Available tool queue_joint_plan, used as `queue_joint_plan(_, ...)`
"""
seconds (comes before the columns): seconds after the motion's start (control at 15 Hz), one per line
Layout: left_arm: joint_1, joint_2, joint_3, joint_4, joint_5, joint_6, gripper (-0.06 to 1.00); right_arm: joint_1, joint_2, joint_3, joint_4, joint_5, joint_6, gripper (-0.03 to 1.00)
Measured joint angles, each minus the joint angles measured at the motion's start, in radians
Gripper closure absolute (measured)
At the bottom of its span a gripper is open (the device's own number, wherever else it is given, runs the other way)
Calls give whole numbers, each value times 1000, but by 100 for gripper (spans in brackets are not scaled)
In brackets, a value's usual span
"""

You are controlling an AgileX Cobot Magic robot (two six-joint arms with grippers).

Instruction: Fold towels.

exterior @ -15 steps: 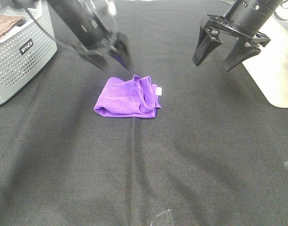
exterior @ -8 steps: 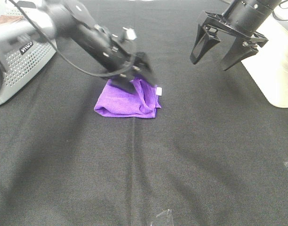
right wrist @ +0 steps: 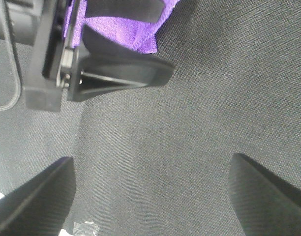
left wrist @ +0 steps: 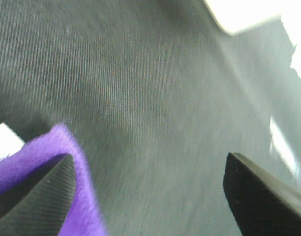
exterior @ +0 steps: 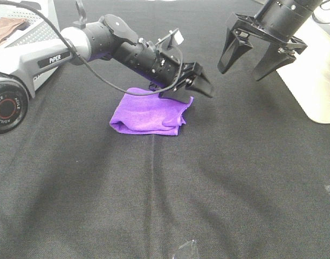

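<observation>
A purple towel (exterior: 146, 114) lies loosely folded and rumpled on the black cloth, left of the middle. It also shows in the left wrist view (left wrist: 32, 157) and the right wrist view (right wrist: 116, 27). My left gripper (exterior: 200, 87) reaches across the towel and hangs low over its right edge. Its jaws are open in the left wrist view (left wrist: 148, 157), with one finger (left wrist: 40, 191) over the purple cloth near a white tag (left wrist: 4, 140). My right gripper (exterior: 241, 74) is open and empty in the air at the back right, also open in its wrist view (right wrist: 151, 158).
A grey perforated basket (exterior: 34, 29) holding a brown cloth (exterior: 6, 29) stands at the back left behind the left arm. A white surface (exterior: 316, 81) borders the right side. A scrap of clear plastic (exterior: 186, 249) lies at the front edge.
The left arm has swung from the back left down and to the right across the towel, ending at its right edge. The right gripper has barely moved.
</observation>
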Motion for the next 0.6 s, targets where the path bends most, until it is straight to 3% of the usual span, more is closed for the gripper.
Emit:
queue_joint_plan(0.13,21,-24,-65,128,96,-38,18,0,-27,0,0,0,0,17)
queue_joint_plan(0.27,39,-78,-149,359,173,-141,18,0,-79,0,0,1,2,17)
queue_joint_plan(0.4,41,-130,-189,559,181,-252,18,0,-126,0,-4,2,24,17)
queue_joint_plan(0.47,43,-171,-189,697,183,-312,18,0,-160,0,-22,2,54,17)
queue_joint_plan(0.6,83,-246,-165,767,186,-367,18,0,-217,0,-62,3,87,17)
